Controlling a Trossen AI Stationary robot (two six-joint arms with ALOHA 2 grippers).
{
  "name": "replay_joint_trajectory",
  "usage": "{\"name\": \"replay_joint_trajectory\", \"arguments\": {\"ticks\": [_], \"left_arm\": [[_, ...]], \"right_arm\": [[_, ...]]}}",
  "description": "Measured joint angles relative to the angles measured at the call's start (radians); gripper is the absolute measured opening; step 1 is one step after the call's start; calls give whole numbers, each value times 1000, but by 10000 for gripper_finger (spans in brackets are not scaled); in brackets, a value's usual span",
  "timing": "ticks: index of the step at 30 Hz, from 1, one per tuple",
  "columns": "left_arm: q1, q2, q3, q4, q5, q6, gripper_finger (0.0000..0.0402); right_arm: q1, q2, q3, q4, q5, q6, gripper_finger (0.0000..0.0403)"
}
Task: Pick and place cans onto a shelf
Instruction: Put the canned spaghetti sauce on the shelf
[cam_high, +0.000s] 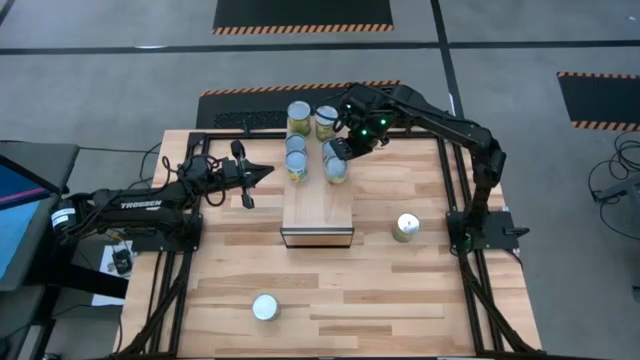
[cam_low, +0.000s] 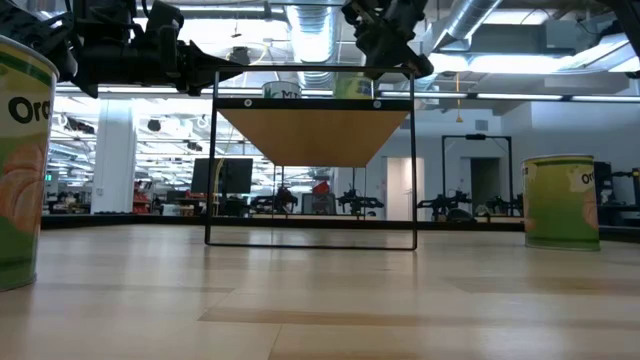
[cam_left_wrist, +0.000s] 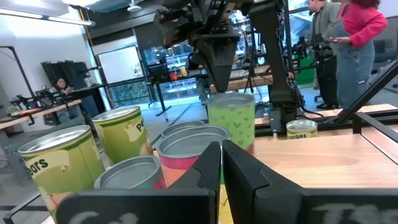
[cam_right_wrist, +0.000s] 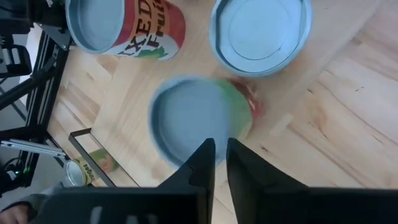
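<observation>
The right arm reaches from its base at the table's (cam_high: 400, 290) right edge, elbow bent, across to the far end of the shelf (cam_high: 318, 212), with the right gripper (cam_high: 338, 150) pointing down over the frontmost can (cam_high: 337, 168) of the shelf's right-hand row. In the right wrist view the two dark fingers (cam_right_wrist: 202, 163) hang just above that can's lid (cam_right_wrist: 189, 121), standing a little apart and holding nothing; the can below is blurred.

The left arm lies stretched low from the table's left side toward the shelf, its left gripper (cam_high: 262, 175) level and aimed at the cans, stopping just short of the shelf's left edge. Its jaws are closed and empty, the fingertips (cam_left_wrist: 219, 163) pressed together in the left wrist view.

Six cans cluster at the far end: two at the very back (cam_high: 299, 117) (cam_high: 326, 121), the others on the shelf in front of them, close together. Two more cans stand on the table: one to the right of the shelf (cam_high: 405, 227), well apart from it, and one near the front edge (cam_high: 264, 307). In the low view the shelf shows as a dark-framed platform (cam_low: 312, 135) with cans on top, both grippers above it.

People stand in the room beyond the table (cam_left_wrist: 354, 43).
</observation>
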Motion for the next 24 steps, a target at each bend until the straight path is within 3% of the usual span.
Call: {"name": "replay_joint_trajectory", "arguments": {"ticks": [5,10,13,16,19,24], "left_arm": [[0,0,0,0,0,0,6],[0,0,0,0,0,0,6],[0,0,0,0,0,-1,6],[0,0,0,-1,1,-1,6],[0,0,0,-2,1,-1,6],[0,0,0,-3,1,-1,6]], "right_arm": [[0,0,0,30,0,0,80],[0,0,0,41,-8,-71,76],[10,-23,-2,12,34,-221,51],[57,-82,-9,-47,157,-429,13],[115,-163,-106,-48,278,-497,12],[159,-312,-439,278,239,-517,6]]}}
